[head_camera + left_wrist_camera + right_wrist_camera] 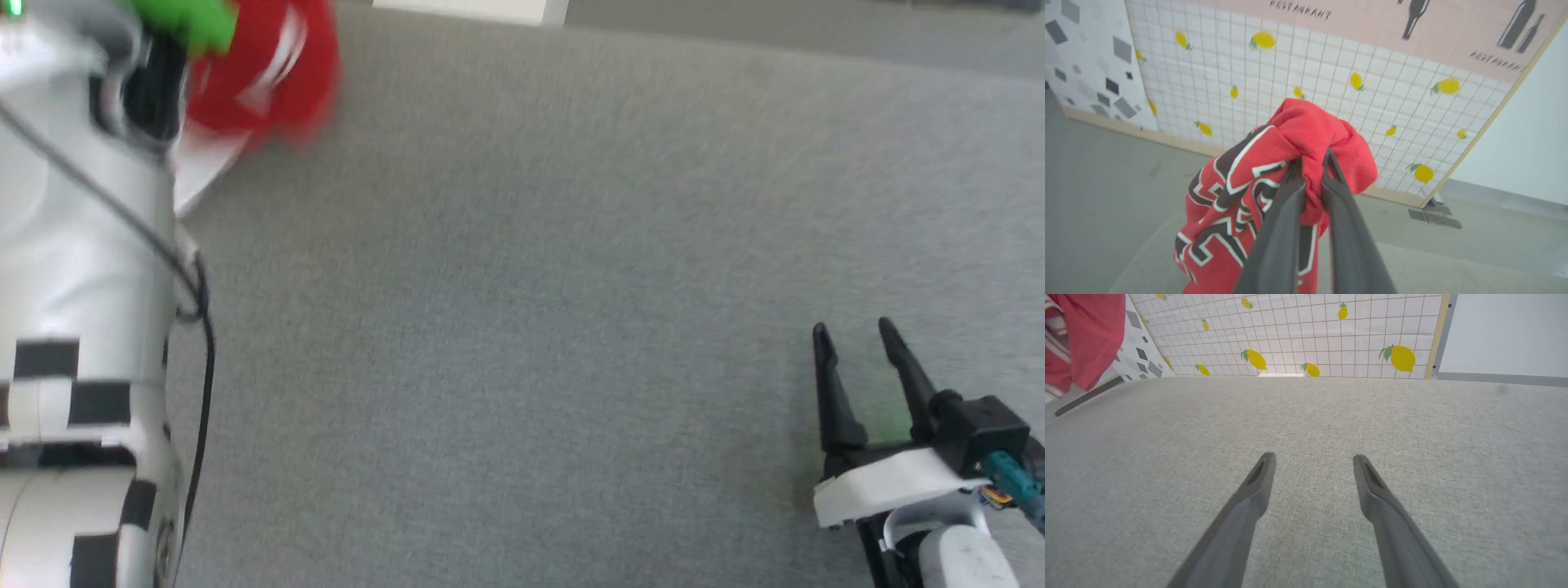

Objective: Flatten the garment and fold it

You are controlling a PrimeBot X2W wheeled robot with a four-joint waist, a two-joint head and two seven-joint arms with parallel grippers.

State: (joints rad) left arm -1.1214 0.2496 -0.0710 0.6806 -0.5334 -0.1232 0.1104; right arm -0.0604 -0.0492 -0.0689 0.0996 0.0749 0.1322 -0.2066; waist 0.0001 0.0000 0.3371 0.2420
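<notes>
The garment (1290, 163) is a red jersey with black, white-outlined lettering. It hangs bunched in the air from my left gripper (1311, 157), whose two dark fingers are shut on a fold of the red cloth. In the head view the garment (265, 69) is a blurred red mass at the top left, beside my pale left arm, with a white sleeve below it. The right wrist view catches the garment (1084, 339) at its top left corner, with striped trim. My right gripper (857, 335) stands open low over the grey surface at the lower right, nothing between its fingers (1259, 477).
A wide grey fabric surface (531, 327) spreads under both arms. Behind it stands a tiled wall panel with lemons (1298, 69) and a white wall (1527, 130). My left arm's white casing and black cable (90, 327) take up the head view's left edge.
</notes>
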